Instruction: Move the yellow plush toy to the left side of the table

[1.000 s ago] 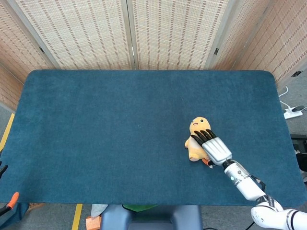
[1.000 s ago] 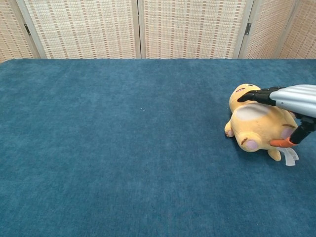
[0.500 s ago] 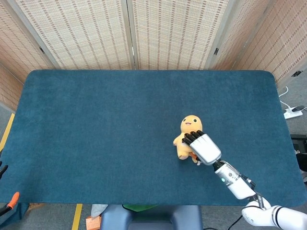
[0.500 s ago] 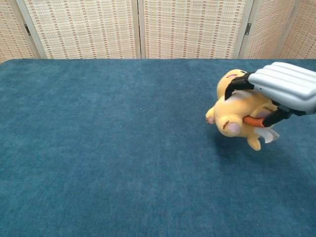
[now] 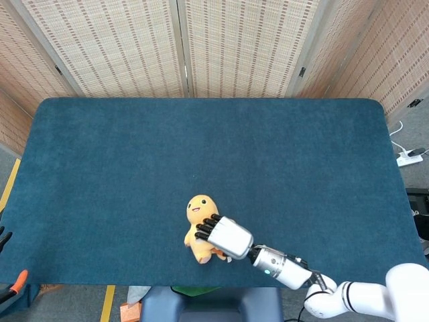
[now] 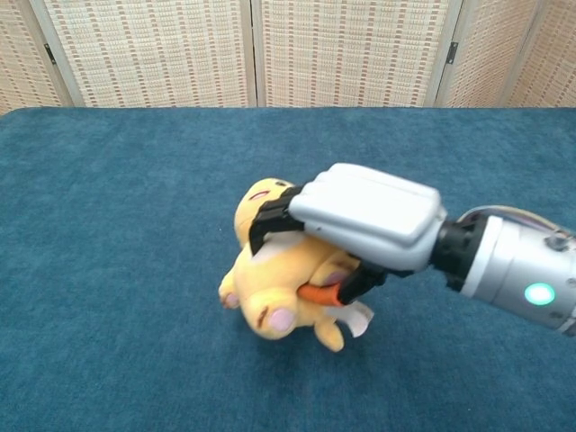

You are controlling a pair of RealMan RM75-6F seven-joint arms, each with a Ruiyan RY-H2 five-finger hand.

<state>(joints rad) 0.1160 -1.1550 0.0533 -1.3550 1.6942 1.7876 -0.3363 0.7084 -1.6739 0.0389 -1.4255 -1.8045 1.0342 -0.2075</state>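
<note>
The yellow plush toy (image 5: 197,227) hangs just above the blue table (image 5: 120,154), near its front edge and a little left of centre. My right hand (image 5: 225,237) grips the toy's body from above, with dark fingers wrapped over its belly and the thumb under it. In the chest view the yellow plush toy (image 6: 274,292) is lifted off the cloth, head pointing away, with my right hand (image 6: 364,216) clamped across it and a white tag dangling below. My left hand is seen only at the lower left edge of the head view.
Woven folding screens (image 5: 201,47) stand behind the table's far edge. A power strip (image 5: 410,158) lies on the floor at the right. My orange-tipped left hand pokes in at the lower left corner, off the table.
My right hand has carried the plush toy leftward, from the right part of the table to left of centre near the front edge. The toy now hangs clear of the cloth.
</note>
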